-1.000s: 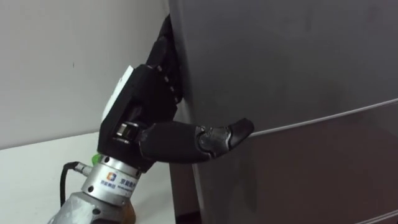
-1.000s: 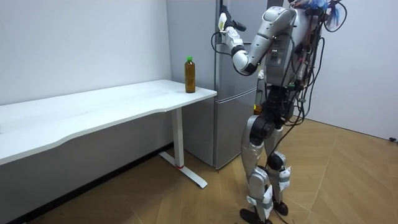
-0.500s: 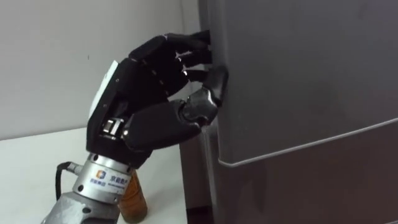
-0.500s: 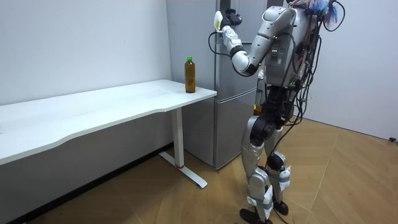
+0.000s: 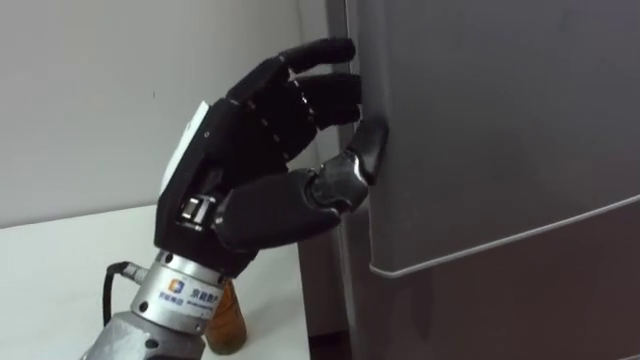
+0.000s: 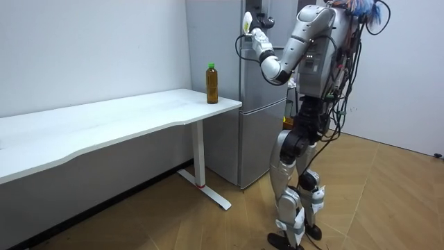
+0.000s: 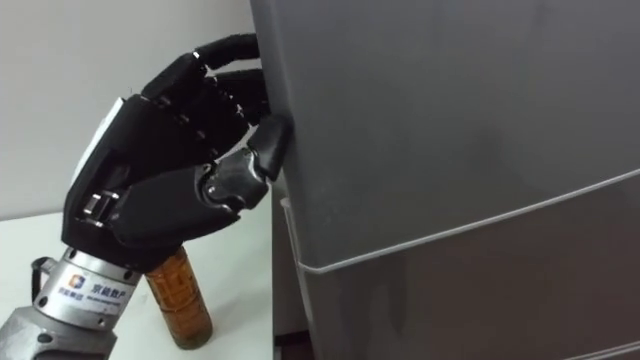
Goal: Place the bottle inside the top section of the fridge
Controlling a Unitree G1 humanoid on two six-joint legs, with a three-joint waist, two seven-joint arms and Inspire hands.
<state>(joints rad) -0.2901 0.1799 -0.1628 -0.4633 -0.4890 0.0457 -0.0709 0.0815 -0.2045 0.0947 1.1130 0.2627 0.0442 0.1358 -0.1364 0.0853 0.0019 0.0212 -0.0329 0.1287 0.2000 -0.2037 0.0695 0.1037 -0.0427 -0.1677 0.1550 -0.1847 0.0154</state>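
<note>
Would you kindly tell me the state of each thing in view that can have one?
left hand: fingers curled round the upper door's edge, thumb on its front.
upper door: shut or barely ajar; cannot tell which.
lower door: looks shut.
bottle: upright on the table, green cap on, not held.

Bottle: an amber plastic bottle with a green cap (image 6: 212, 83) stands upright near the corner of the white table (image 6: 104, 121), close to the fridge.
Fridge: a tall grey three-door fridge (image 6: 260, 132) stands just past the table's end.
Upper compartment: the upper door (image 5: 500, 120), a plain grey panel, meets the middle door (image 5: 520, 300) at a thin seam.
</note>
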